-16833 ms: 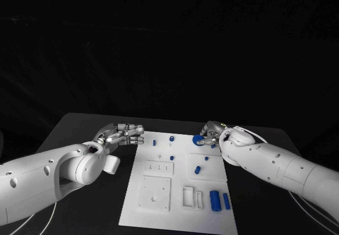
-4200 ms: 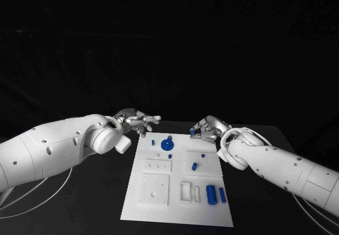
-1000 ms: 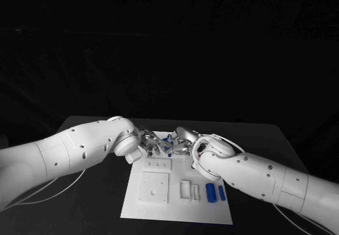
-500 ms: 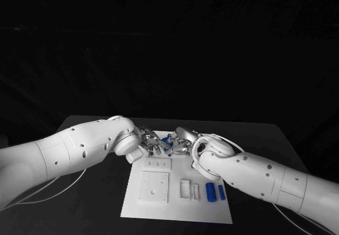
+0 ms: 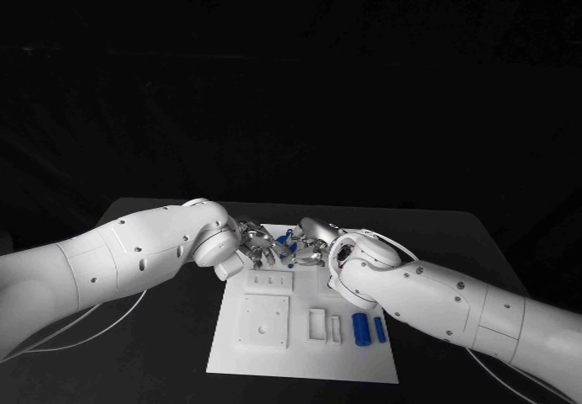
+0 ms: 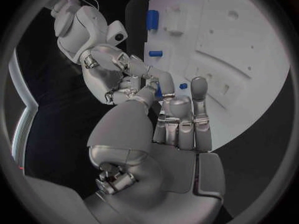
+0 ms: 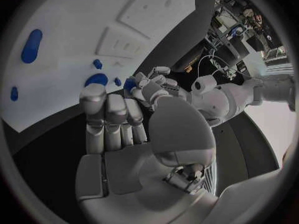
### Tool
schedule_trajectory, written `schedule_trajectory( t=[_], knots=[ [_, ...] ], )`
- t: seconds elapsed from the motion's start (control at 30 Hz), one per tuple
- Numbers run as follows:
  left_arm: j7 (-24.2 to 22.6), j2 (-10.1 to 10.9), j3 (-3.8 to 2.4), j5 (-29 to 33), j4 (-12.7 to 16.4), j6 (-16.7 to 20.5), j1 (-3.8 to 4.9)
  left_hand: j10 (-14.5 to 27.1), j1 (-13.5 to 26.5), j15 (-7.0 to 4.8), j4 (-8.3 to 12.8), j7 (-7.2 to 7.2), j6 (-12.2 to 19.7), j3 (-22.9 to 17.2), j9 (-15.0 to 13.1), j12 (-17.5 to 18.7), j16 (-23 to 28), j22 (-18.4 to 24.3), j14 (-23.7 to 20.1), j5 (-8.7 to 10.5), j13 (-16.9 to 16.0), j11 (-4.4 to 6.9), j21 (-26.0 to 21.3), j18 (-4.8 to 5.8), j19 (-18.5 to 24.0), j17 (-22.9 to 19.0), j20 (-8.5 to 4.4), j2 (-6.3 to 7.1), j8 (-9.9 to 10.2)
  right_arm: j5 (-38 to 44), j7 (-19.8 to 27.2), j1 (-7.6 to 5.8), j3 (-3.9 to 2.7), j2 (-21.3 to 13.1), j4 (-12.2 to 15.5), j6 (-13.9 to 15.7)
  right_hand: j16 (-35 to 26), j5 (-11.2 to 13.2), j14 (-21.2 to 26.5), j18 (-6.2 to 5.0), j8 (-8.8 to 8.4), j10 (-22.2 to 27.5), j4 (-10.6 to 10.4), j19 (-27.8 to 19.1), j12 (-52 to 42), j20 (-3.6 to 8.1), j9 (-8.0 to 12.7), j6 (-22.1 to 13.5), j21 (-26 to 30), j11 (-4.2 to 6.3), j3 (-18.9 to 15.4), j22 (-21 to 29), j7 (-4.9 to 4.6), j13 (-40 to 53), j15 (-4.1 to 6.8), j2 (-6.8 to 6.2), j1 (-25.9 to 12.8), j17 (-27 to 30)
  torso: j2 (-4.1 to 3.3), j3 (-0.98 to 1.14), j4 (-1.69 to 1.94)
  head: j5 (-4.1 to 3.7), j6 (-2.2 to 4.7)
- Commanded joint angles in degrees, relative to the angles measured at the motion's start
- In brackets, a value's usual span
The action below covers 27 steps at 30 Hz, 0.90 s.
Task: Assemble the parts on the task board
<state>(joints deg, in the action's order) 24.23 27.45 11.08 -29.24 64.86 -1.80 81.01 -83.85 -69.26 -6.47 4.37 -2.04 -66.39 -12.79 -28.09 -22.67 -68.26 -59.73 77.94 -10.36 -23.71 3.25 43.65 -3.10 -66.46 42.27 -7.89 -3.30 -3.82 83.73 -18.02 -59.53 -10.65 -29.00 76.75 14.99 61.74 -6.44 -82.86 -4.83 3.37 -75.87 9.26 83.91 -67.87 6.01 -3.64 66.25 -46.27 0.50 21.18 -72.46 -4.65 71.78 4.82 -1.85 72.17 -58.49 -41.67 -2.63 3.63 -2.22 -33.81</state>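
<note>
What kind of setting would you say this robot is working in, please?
Most likely a robotics lab test bench: a black table against a dark backdrop carries a white task board with blue parts, and the left hand and right hand meet over its far end.

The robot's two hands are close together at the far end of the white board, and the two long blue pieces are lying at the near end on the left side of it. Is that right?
Not quite. The left hand and right hand do meet at the far end of the task board, but the head view shows the two long blue pieces lying at the near end on the right side, not the left.
</note>
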Motion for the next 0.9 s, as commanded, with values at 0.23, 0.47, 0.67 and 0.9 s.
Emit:
schedule_trajectory(
  t=[0.23, 0.47, 0.67, 0.9],
  knots=[
    [-0.90, -0.02, 0.03, 0.47, 0.00, -1.42, -0.08, -2.21, 0.97, -0.69, 1.24, 2.59, -4.12, -2.00, -20.21, -0.63, -2.07, -1.38, 1.08, 0.79, -0.33, 0.51, -1.09, 0.86, -1.01, 3.31, -0.23, -0.03, -0.08, 0.01, 0.66, 0.02, -0.04, -0.26, -0.21, 0.93, -0.72, -1.44, 0.12, 0.14, 0.19, 0.60, -0.65, 3.30, 0.63, 0.30, -0.05, -0.06, 0.78, -0.08, -0.82, 0.36, 0.04, -0.41, 0.28, -0.05, -0.51, 0.33, 0.05, 0.07, 0.06, 0.04, -0.13],
    [-0.91, 0.07, 0.04, 0.53, -0.29, -1.80, -0.08, -2.64, 2.93, -0.78, 2.78, 2.88, -5.45, -3.40, -22.28, -2.16, -2.96, -2.19, 2.19, -4.12, -0.17, 0.47, -1.69, 0.98, -1.65, 6.00, -0.31, 0.40, -0.01, -1.39, 2.16, 0.15, -0.04, -0.95, -0.10, 2.99, -1.93, -7.07, 0.27, -0.15, 0.18, 1.52, -2.57, 3.20, 2.10, 0.06, -0.01, -2.19, 2.35, -0.24, -5.12, 1.30, -0.39, -1.67, 0.00, -2.27, -2.02, 1.26, 0.07, 0.08, -0.07, 0.26, 0.13],
    [-0.57, -0.02, 0.05, -0.01, -0.88, -1.52, -0.09, -2.73, 3.90, -0.74, 3.50, 3.07, -6.19, -3.81, -23.59, -3.80, -3.89, -3.23, 2.92, -4.19, 0.05, 0.58, -2.31, 0.90, -2.11, 8.64, -0.22, 0.24, 0.02, -3.15, 4.14, 0.49, -0.04, -2.28, 0.84, 4.32, -5.66, -8.26, 0.54, -0.88, 0.22, 3.51, -7.51, 3.04, 4.40, -0.73, 0.05, -7.18, 6.99, -0.85, -16.81, 4.14, -1.51, -4.14, -0.77, -3.35, 0.55, 3.85, 0.02, 0.13, -0.04, 0.39, 0.14],
    [1.26, -0.15, 0.10, -2.28, -1.12, -0.46, -0.24, -2.73, 4.98, -0.74, 4.61, 3.25, -6.72, -4.50, -24.92, -5.26, -4.19, -4.66, 3.53, -6.01, 0.90, 0.67, -3.39, 0.67, -2.70, 10.86, -0.09, 0.32, 0.01, -5.94, 6.78, 1.18, -0.21, -6.78, 4.40, 4.72, -7.01, -10.50, 0.55, -0.91, 0.21, 4.11, -8.61, 2.99, 5.13, -0.83, 0.04, -7.48, 8.25, -0.83, -18.85, 5.10, -1.57, -5.21, -0.84, -4.08, 1.17, 4.41, 0.07, 0.15, -0.13, 0.98, -0.05]
  ],
)
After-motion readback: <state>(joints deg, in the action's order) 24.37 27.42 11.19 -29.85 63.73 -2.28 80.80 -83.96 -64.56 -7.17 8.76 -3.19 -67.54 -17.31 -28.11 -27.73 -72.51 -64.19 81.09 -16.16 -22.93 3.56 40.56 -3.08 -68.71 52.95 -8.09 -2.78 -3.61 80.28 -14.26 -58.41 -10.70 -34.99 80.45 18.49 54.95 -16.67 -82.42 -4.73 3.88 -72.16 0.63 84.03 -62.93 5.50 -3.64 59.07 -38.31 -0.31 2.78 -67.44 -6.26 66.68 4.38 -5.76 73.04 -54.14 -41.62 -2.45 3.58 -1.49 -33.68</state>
